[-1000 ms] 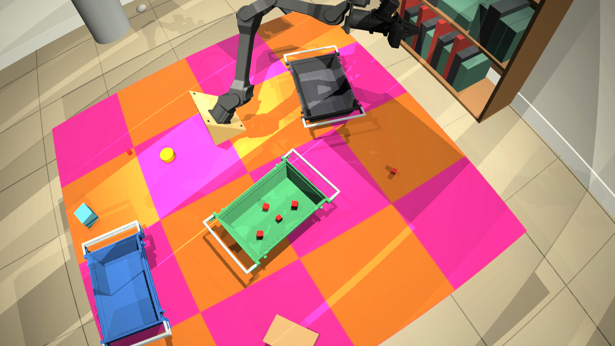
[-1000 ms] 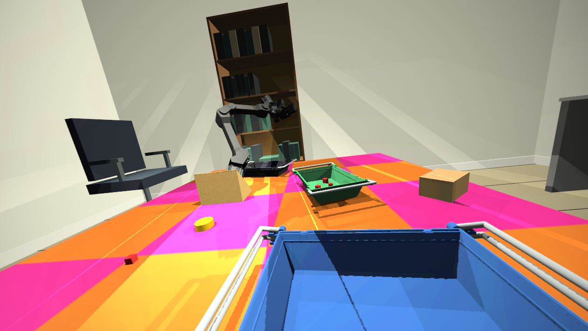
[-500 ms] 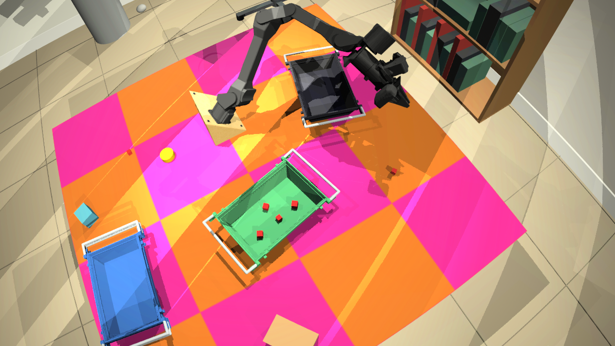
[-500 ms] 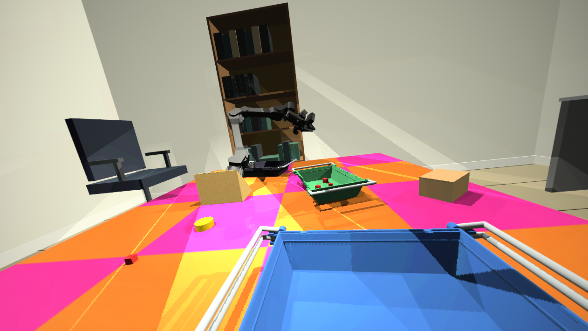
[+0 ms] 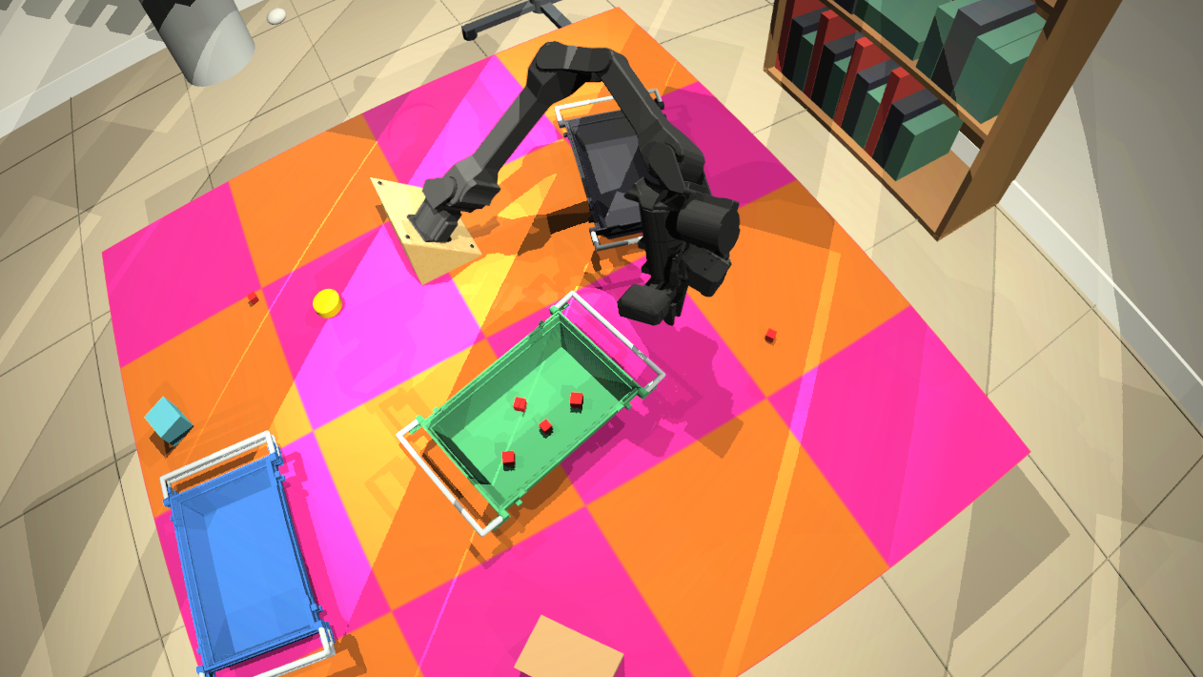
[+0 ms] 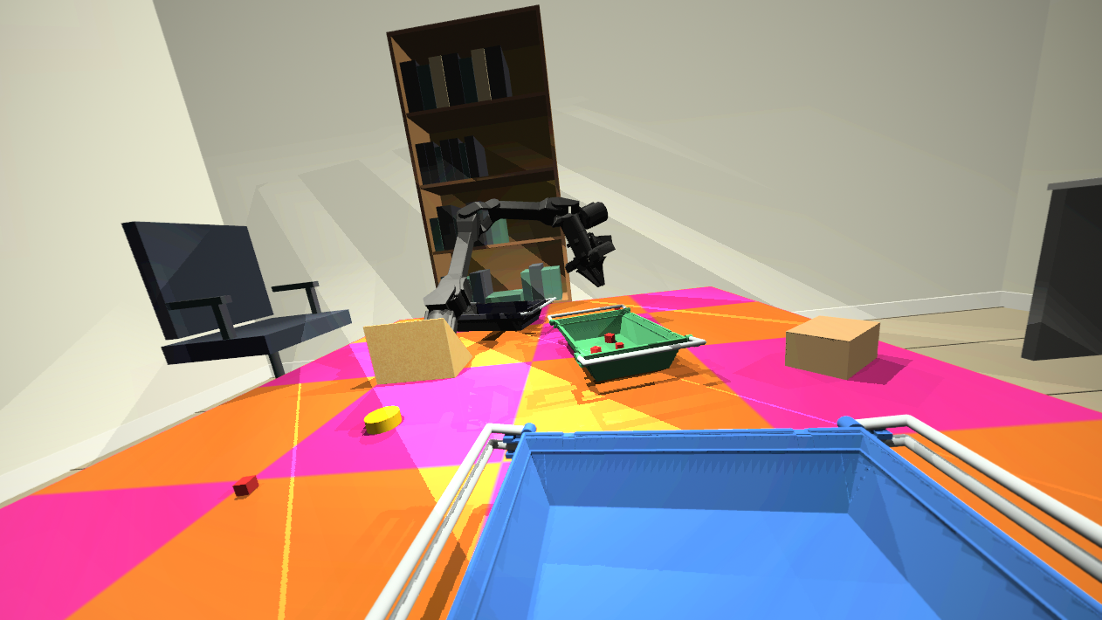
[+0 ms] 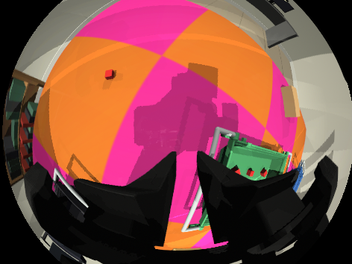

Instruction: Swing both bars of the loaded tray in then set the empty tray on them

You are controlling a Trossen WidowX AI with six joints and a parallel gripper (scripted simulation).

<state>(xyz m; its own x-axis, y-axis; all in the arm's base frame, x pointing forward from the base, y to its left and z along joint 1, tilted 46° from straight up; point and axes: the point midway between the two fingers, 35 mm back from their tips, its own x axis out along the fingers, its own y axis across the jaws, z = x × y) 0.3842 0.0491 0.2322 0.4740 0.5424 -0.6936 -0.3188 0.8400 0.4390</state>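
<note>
The green tray [image 5: 546, 361] [image 6: 636, 364] [image 7: 257, 158] stands with several small red blocks [image 5: 576, 399] [image 6: 609, 337] [image 7: 264, 172] inside. Its two white bars [image 5: 442, 483] [image 5: 618, 335] are swung out beyond its ends. A dark grey tray [image 5: 605, 168] with nothing seen inside stands beyond it, partly hidden by the arm, its bars swung out. A blue tray [image 5: 252, 555] [image 6: 693, 540] is empty, with two parallel white rods at each end. My gripper [image 6: 601, 284] [image 7: 186, 156] points down, slightly open and empty, above the table beside the green tray's far-end bar.
A yellow disc [image 5: 327, 302] [image 6: 382, 419], a cyan block [image 5: 168, 420], two loose red blocks [image 5: 770, 335] [image 5: 252, 297] and a tan box [image 5: 569, 649] [image 6: 832, 347] lie around the trays. A tan wedge [image 6: 412, 352] stands by the arm's base. A bookshelf [image 6: 478, 107] stands beyond.
</note>
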